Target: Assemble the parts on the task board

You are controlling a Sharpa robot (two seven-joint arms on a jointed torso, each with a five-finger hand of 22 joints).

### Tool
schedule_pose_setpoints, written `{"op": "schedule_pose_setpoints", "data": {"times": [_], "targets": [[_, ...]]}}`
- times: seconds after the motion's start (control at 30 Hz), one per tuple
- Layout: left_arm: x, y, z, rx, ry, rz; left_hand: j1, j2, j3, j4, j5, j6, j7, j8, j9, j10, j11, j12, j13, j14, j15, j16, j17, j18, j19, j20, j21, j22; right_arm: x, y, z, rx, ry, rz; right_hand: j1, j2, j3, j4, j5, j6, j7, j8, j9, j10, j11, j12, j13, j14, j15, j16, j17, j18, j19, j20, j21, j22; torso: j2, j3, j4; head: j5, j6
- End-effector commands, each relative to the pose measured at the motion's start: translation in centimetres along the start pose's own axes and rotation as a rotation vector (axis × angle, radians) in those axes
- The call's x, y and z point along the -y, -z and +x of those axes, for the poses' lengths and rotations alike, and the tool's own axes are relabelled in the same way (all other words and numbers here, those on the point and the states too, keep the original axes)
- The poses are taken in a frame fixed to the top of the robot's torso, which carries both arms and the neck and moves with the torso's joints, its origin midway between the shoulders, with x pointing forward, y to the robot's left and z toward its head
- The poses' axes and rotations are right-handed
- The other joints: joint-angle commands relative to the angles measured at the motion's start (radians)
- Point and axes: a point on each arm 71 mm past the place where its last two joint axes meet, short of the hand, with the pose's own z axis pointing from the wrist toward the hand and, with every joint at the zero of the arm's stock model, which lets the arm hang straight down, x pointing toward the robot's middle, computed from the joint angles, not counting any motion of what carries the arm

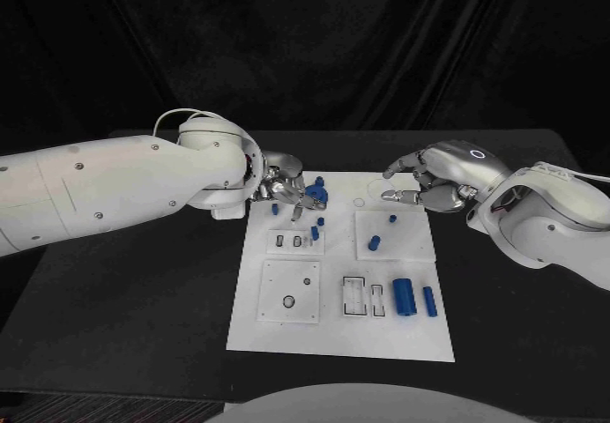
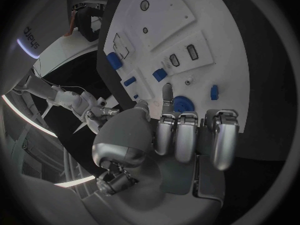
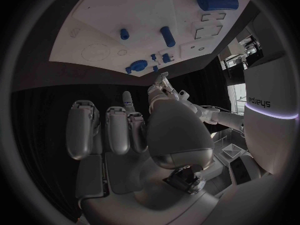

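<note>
Left hand (image 1: 282, 187) hovers near a round blue part (image 1: 314, 189) — right hand (image 1: 432, 183), silver, curled empty over the white board (image 1: 341, 339).

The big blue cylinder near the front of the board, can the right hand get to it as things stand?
Probably yes. The big blue cylinder lies in the open on the task board, nothing over it, and the right hand hovers at the board's far edge holding nothing.

**Materials and finish**

Task board (image 1: 333, 339): matt white plate, smooth. Parts (image 1: 405, 297): blue, plastic-looking, slight sheen. Table (image 1: 127, 300): matt black. Left hand (image 2: 187, 140), right hand (image 3: 119, 130): brushed silver metal look. Arms (image 1: 102, 189): glossy white shells.
</note>
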Motion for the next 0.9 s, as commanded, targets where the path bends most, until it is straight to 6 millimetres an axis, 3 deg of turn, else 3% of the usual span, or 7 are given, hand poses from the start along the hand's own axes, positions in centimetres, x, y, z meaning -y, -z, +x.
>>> {"op": "schedule_pose_setpoints", "data": {"times": [0.03,0.17,0.3,0.47,0.63,0.9], "targets": [[0.1,-0.2,0.2,-0.052,-0.034,-0.042,-0.003,0.007,0.011,-0.001,-0.008,-0.008,0.016,-0.054,-0.021,0.104,0.011,0.002,0.263,0.106,0.006,0.003,0.263,0.002,-0.01,0.004,-0.008,0.162,-0.2,0.2,-0.2,0.051,0.003,-0.019,0.005,0.006,-0.007,-0.003,0.014,0.007,0.0,0.002,-0.003,0.075,0.005,-0.009,0.221,0.057,0.007,0.006,0.0,0.012,0.019,0.008,-0.005,0.196,-0.001,-0.0002,0.0042,-0.001,-0.005],[0.5,-0.6,0.1,-0.048,-0.036,-0.046,0.005,0.002,0.024,-0.012,0.0,0.009,0.02,-0.099,-0.037,0.104,0.015,0.002,0.263,0.106,0.011,0.003,0.263,0.002,-0.008,0.01,-0.009,0.164,-0.5,0.4,-0.3,0.07,0.006,-0.038,0.008,0.006,-0.009,-0.004,0.027,0.007,0.0,0.001,-0.005,0.075,0.005,-0.01,0.22,0.057,0.007,0.007,0.001,0.012,0.019,0.008,-0.004,0.196,0.0,-0.0013,0.0037,0.0,-0.011],[0.7,-0.8,0.2,-0.047,-0.036,-0.045,0.012,-0.001,0.032,-0.022,0.007,0.021,0.019,-0.114,-0.041,0.104,0.015,0.002,0.263,0.106,0.011,0.003,0.263,0.001,-0.005,0.011,-0.009,0.166,-0.6,0.4,-0.3,0.076,0.007,-0.046,0.009,0.006,-0.01,-0.004,0.028,0.008,0.0,0.001,-0.006,0.074,0.005,-0.011,0.219,0.057,0.007,0.006,0.0,0.012,0.019,0.008,-0.003,0.196,0.0,-0.0012,0.0019,0.0,-0.018],[0.9,-1.0,0.4,-0.048,-0.035,-0.034,0.028,-0.006,0.047,-0.042,0.012,0.039,0.016,-0.131,-0.042,0.104,0.012,0.002,0.263,0.106,0.009,0.003,0.263,0.002,-0.006,0.01,-0.011,0.165,-0.7,0.5,-0.3,0.083,0.007,-0.053,0.008,0.007,-0.01,-0.003,0.031,0.008,0.0,0.001,-0.006,0.067,0.005,-0.019,0.208,0.057,0.007,0.007,0.001,0.012,0.019,0.008,-0.004,0.196,0.0,-0.0019,0.0043,0.0,-0.026],[1.1,-1.3,0.6,-0.046,-0.03,-0.028,0.05,-0.013,0.065,-0.068,0.014,0.053,0.012,-0.146,-0.039,0.104,0.009,0.002,0.263,0.106,0.006,0.003,0.263,0.004,-0.014,0.008,-0.016,0.159,-0.8,0.5,-0.3,0.089,0.006,-0.059,0.007,0.008,-0.011,-0.002,0.032,0.009,-0.001,0.001,-0.006,0.061,0.005,-0.025,0.2,0.057,0.007,0.007,0.001,0.012,0.019,0.008,-0.003,0.196,0.001,-0.0015,0.0043,0.009,-0.032],[1.0,-1.7,1.4,-0.068,-0.027,-0.026,0.047,-0.018,0.078,-0.077,0.002,0.089,0.0,-0.129,-0.002,0.104,-0.001,0.002,0.263,0.106,-0.002,0.003,0.263,0.004,-0.012,0.001,-0.018,0.16,-0.7,0.5,-0.3,0.09,0.006,-0.06,0.006,0.009,-0.012,-0.001,0.035,0.01,-0.001,0.001,-0.007,0.059,0.005,-0.027,0.197,0.057,0.006,0.007,0.002,0.012,0.019,0.008,-0.004,0.196,0.0,-0.0006,0.0048,0.012,-0.04]]}}
